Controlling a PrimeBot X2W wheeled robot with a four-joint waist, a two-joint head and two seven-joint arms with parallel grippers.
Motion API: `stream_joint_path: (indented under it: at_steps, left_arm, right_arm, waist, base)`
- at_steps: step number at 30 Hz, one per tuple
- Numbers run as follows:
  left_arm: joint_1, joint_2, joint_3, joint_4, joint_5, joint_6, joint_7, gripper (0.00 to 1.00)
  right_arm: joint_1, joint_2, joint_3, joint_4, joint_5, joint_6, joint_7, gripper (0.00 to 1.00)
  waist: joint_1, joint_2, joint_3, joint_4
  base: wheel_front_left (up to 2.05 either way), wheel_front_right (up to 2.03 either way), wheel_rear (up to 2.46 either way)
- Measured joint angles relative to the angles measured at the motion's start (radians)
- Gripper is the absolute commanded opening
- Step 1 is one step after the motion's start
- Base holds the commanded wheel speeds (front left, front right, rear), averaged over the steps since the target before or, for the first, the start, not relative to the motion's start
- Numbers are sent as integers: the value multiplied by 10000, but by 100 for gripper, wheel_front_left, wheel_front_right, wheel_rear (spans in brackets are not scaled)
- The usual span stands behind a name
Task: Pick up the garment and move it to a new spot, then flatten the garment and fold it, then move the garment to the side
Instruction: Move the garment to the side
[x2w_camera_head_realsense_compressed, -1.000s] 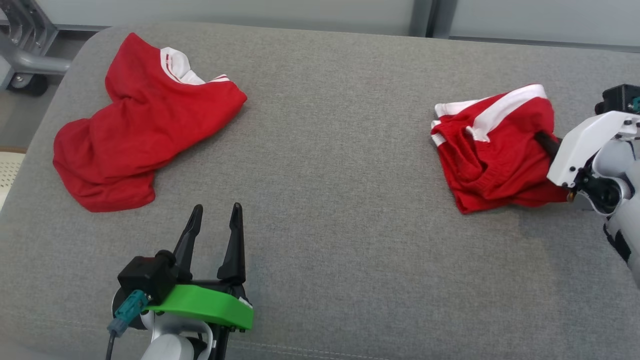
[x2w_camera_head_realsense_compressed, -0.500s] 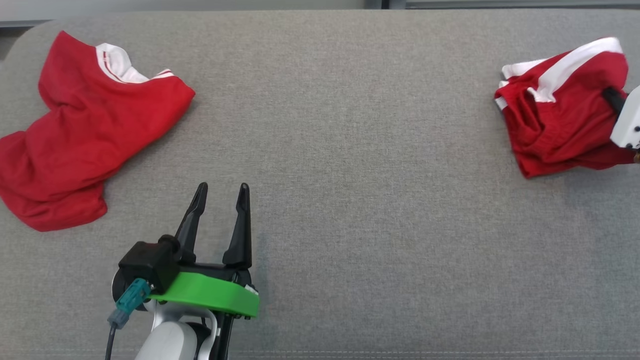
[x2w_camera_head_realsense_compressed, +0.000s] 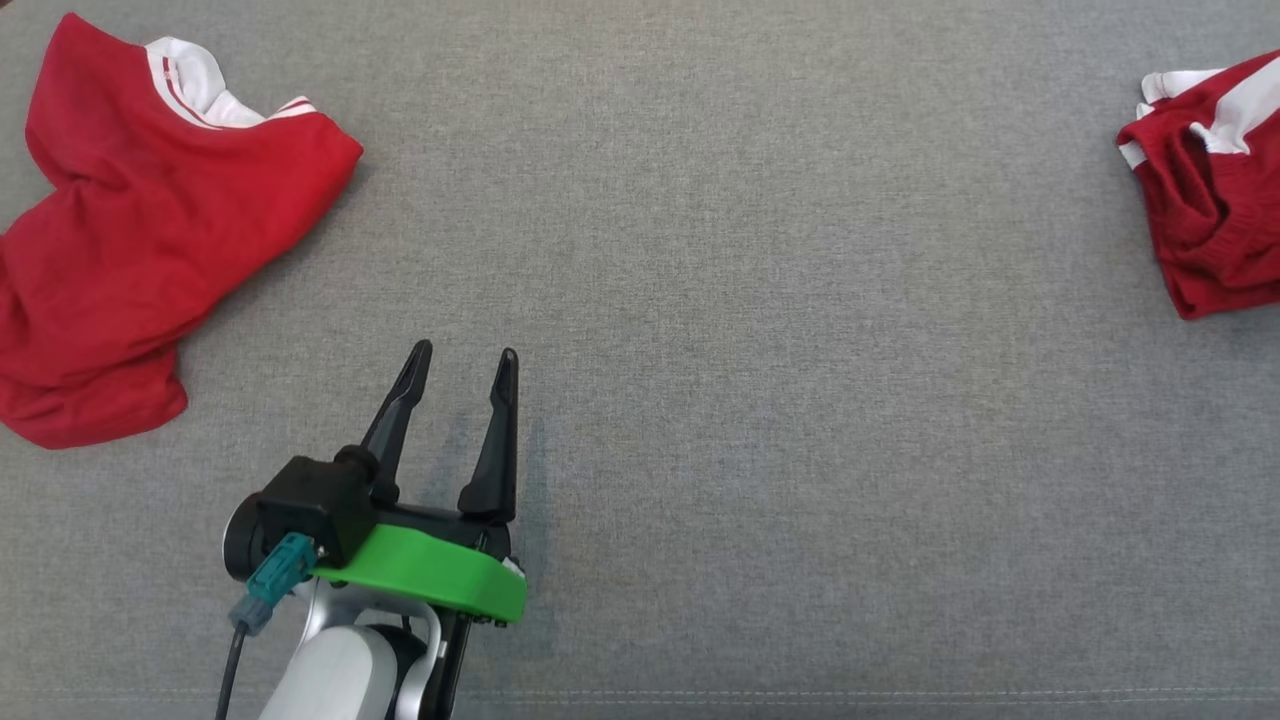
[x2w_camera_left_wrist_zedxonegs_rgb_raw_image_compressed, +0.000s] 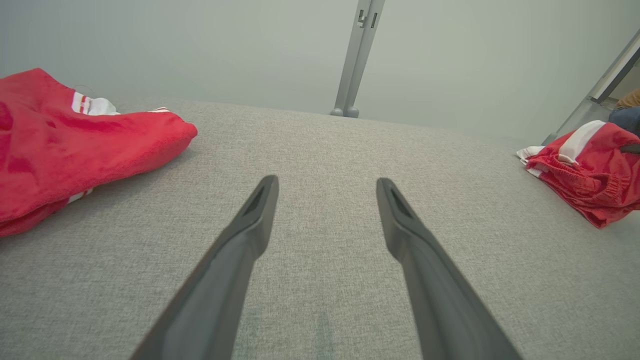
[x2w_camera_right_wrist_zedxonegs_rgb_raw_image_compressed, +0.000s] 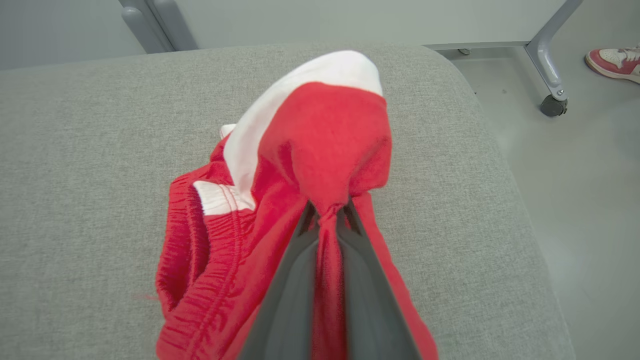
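The garment (x2w_camera_right_wrist_zedxonegs_rgb_raw_image_compressed: 320, 130) is a pair of red shorts with white stripes, bunched near the right end of the grey cushion. My right gripper (x2w_camera_right_wrist_zedxonegs_rgb_raw_image_compressed: 327, 210) is shut on a pinched fold of its red cloth, with the cloth draped over the fingertips. In the head view the garment (x2w_camera_head_realsense_compressed: 1215, 200) sits at the right edge, partly cut off. It also shows at the far right in the left wrist view as the garment (x2w_camera_left_wrist_zedxonegs_rgb_raw_image_compressed: 585, 170). My left gripper (x2w_camera_head_realsense_compressed: 466, 350) hovers open over bare cushion near the front, nothing between its fingers (x2w_camera_left_wrist_zedxonegs_rgb_raw_image_compressed: 250, 225).
A second red garment (x2w_camera_head_realsense_compressed: 150, 220) with a white collar lies crumpled at the left end. The cushion's rounded right edge (x2w_camera_right_wrist_zedxonegs_rgb_raw_image_compressed: 500, 150) drops to the floor, where a wheeled metal leg (x2w_camera_right_wrist_zedxonegs_rgb_raw_image_compressed: 550, 105) and a person's shoe (x2w_camera_right_wrist_zedxonegs_rgb_raw_image_compressed: 615, 62) stand.
The head camera has tipped down and closer. The gap between the two red garments has widened: my right gripper has carried the shorts rightward, past the view's edge. The left gripper stays open.
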Motion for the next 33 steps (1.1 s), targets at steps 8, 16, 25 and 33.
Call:
stream_joint_path:
  at_steps: [8,16,25,33]
  left_arm:
    - [-236,2,-50,-247,105,0,142,100]
    - [-235,4,-17,-278,107,0,257,100]
    - [-235,4,6,-303,107,0,341,100]
    - [-236,0,23,-303,107,0,341,100]
  right_arm:
    - [-64,-150,395,290,-750,-631,-458,0]
    - [-65,-65,424,562,-803,-986,-796,47]
    - [-189,150,441,709,-863,-989,-959,100]
    - [-206,190,439,963,-863,-1097,-963,100]
  waist:
    - [0,1,296,218]
    - [0,0,416,269]
    - [0,0,507,161]
    - [1,1,527,101]
  base:
    - [0,0,0]
    - [0,0,0]
    - [0,0,0]
    - [0,0,0]
